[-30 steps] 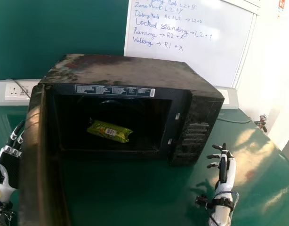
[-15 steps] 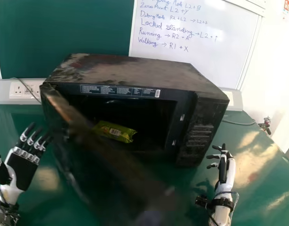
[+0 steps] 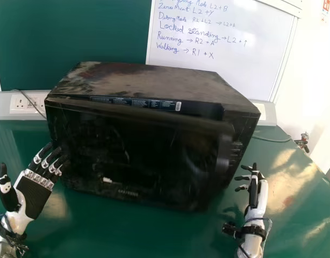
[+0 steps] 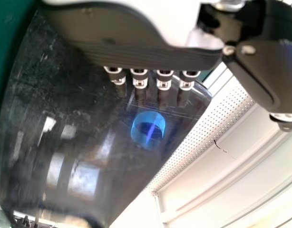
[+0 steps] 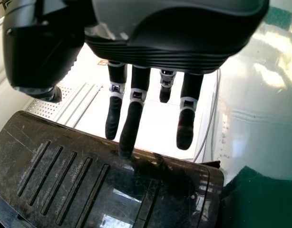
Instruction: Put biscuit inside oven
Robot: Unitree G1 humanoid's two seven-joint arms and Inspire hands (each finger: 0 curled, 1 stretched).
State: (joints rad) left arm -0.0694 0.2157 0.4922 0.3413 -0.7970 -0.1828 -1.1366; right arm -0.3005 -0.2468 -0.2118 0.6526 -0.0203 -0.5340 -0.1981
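So the oven (image 3: 138, 80) is sitting just ahead and to the right of the left hand (image 3: 33, 196), whose fingers are pretty much straight and spread by the nearly closed door (image 3: 138, 156) (can't tell if they're touching), while the right hand (image 3: 254, 194), fingers loosely apart, has the oven off to its left.

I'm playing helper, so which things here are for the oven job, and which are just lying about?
For the job:
- oven
- its door
- left hand, at the door
- right hand, beside the oven

Just around:
- whiteboard
- wall sockets
- cable
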